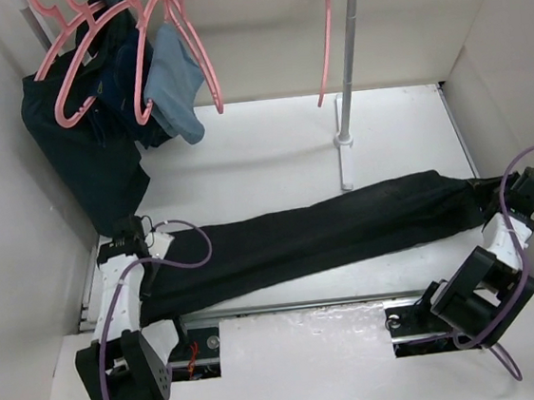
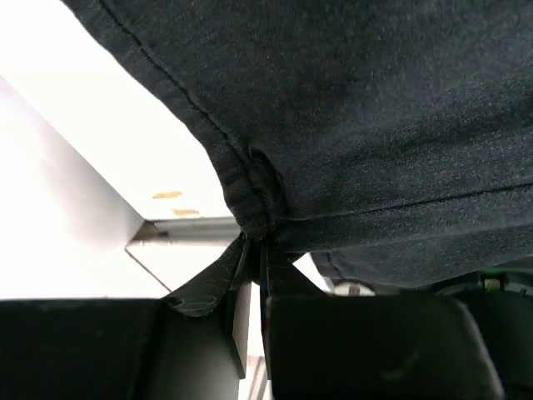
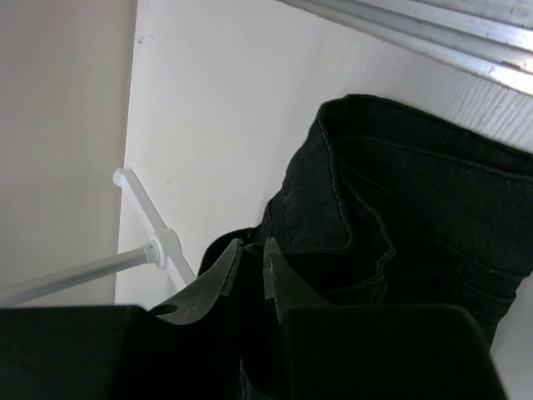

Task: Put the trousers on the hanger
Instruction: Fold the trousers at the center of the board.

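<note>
- Across the white table (image 1: 272,161), the trousers (image 1: 328,232) stretch lengthwise between both arms.
- The left gripper (image 2: 254,240) pinches a bunched hem.
- The right gripper (image 3: 248,250) clamps the opposite end.
- Most of the pink hangers (image 1: 82,76) hang back-left, close together.

Navy garment (image 1: 87,171), light-blue cloth (image 1: 174,81); rack pole (image 1: 351,53)

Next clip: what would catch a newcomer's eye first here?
The black trousers are stretched across the table, pinched at one end by the left gripper and at the other by the right gripper. At the far left, pink hangers hang with a navy garment and a light-blue cloth among them.
</note>
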`<state>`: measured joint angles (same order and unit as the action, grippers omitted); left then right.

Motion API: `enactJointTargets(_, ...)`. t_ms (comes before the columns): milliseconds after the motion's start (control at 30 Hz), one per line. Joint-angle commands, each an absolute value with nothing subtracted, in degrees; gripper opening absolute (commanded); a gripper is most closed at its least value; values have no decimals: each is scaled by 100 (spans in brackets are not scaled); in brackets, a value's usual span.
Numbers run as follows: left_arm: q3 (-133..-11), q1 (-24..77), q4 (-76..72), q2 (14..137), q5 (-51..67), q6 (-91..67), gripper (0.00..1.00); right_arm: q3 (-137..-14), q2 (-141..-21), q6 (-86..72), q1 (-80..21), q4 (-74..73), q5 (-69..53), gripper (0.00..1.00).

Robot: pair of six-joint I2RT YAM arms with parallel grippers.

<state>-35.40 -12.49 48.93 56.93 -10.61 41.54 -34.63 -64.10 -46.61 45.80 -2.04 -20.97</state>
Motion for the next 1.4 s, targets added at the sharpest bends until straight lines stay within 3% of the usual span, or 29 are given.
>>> enactJointTargets(0, -3656, -1283, 4966, 5546, -1617, 4307, 0, -3682, -6442, -5001, 4728, -201, -1767, 6)
enactJointTargets(267, -5008, -1283, 5834, 5599, -1364, 4140, 0, -4429, -6776, -5001, 4975, -624, -1951, 5)
enactJointTargets(367, -4931, -1283, 6282, 5599, -1091, 4201, 0, -4430, -6899, -5001, 5027, -843, -1750, 5)
enactJointTargets(433, -4607, -1283, 6354, 5546, -1090, 4253, 0, -4430, -6899, -4949, 5080, -1018, -1557, 11)
enactJointTargets(500, -3933, -1283, 6354, 5468, -1282, 4254, 0, -4369, -6899, -4948, 5132, -1212, -1172, 33)
enactJointTargets(533, -3694, -1283, 6354, 5467, -1379, 4254, 3, -4368, -6899, -4948, 5133, -1404, -1038, 44)
enactJointTargets(600, -3132, -1283, 6302, 5414, -1624, 4254, 22, -4473, -6960, -4948, 5133, -1651, -601, 69)
enactJointTargets(700, -3067, -1283, 6214, 5300, -1854, 4306, 49, -4666, -7031, -4782, 5133, -1819, -510, 71)
enactJointTargets(800, -3374, -1283, 6039, 5300, -2109, 4307, 60, -4860, -7180, -4335, 5081, -1653, -1009, 77)
enactJointTargets(900, -4207, -1283, 5801, 5553, -2058, 4098, 61, -5246, -7181, -3599, 4239, -1643, -846, 77)
enactJointTargets(1000, -5157, -1152, 5888, 6018, -1286, 3745, 61, -5581, -7181, -3104, 2956, -1959, 279, 77)
enactJointTargets(1133, -5520, -679, 5837, 6380, -423, 3244, 58, -5283, -7058, -3189, 2610, -2021, 370, 55)
enactJointTargets(1167, -5450, -546, 5740, 6381, -422, 3017, 58, -5152, -7005, -3251, 2610, -2021, 273, 39)
enactJointTargets(1200, -5214, -397, 5504, 6468, -422, 2902, 58, -4994, -7005, -3252, 2610, -2021, 3, 33)
enactJointTargets(1367, -4387, 665, 4712, 7064, -641, 2330, 57, -3877, -7022, -3533, 2479, -1671, -457, 29)
